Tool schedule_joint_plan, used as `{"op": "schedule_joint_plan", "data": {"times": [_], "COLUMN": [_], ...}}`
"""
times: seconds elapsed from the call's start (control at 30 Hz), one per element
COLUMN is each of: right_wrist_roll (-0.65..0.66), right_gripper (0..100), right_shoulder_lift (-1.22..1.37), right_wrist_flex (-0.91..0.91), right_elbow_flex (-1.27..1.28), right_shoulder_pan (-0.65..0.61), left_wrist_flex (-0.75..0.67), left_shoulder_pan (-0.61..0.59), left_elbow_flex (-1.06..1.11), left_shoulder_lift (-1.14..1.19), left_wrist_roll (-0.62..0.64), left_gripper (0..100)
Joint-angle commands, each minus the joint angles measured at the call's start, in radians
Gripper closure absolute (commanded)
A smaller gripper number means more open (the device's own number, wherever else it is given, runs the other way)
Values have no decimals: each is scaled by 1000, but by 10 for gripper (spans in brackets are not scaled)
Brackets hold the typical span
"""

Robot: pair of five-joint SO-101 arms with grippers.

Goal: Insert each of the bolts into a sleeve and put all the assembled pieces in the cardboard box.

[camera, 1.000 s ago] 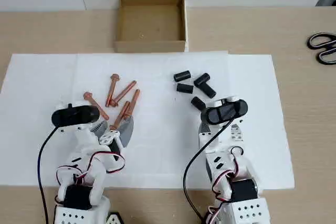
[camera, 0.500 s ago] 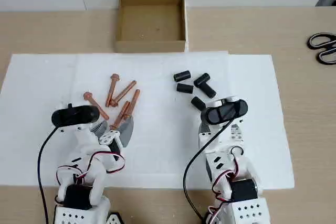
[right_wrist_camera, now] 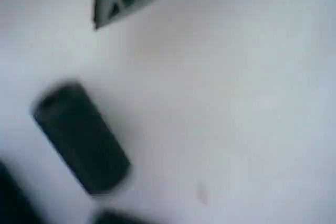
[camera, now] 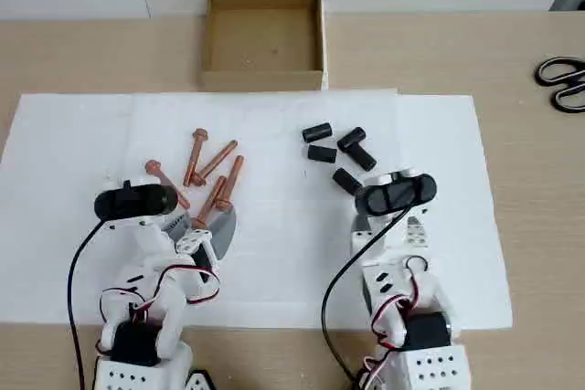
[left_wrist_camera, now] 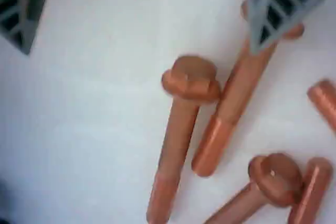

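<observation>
Several copper bolts point(camera: 212, 175) lie loose on the white paper at left centre. Several black sleeves point(camera: 338, 151) lie at right centre. The cardboard box point(camera: 206, 38) stands at the back, nothing visible inside. My left gripper point(camera: 201, 224) point(left_wrist_camera: 142, 45) is open, low over the nearest bolts. One bolt point(left_wrist_camera: 181, 129) lies in the gap between its fingers. A second bolt point(left_wrist_camera: 231, 103) runs under one grey finger point(left_wrist_camera: 283, 3). My right gripper point(camera: 361, 215) hangs low over the paper beside the nearest sleeve point(camera: 345, 180) point(right_wrist_camera: 81, 135), not touching it.
White paper point(camera: 274, 253) covers the middle of the wooden table. Black scissors point(camera: 562, 82) lie at the far right edge. Both arm bases stand at the near edge. Open paper stretches between the bolts and the sleeves.
Both wrists have shifted a little to the right. The bolts and the sleeves lie where they were.
</observation>
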Motion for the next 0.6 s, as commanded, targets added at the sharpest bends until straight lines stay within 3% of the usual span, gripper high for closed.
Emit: {"op": "schedule_joint_plan", "data": {"times": [0.0, 0.13, 0.23, 0.4, 0.57], "right_wrist_roll": [-2, 61, 166, 184, 184], "right_gripper": [800, 800, 800, 800, 800], "right_shoulder_lift": [-2, 53, 176, 595, 1147], "right_wrist_flex": [242, 415, 433, 536, 840], "right_elbow_flex": [-285, -600, -812, -1218, -1660], "right_shoulder_pan": [71, 137, 171, 189, 128], "left_wrist_flex": [83, 120, 100, 167, 445], "left_shoulder_pan": [-78, -209, -292, -315, -276], "left_elbow_flex": [-170, -317, -443, -814, -1254], "left_shoulder_lift": [-3, 20, 135, 559, 1086], "left_wrist_roll": [-26, -209, -255, -255, -255], "left_gripper": [746, 746, 746, 746, 746]}}
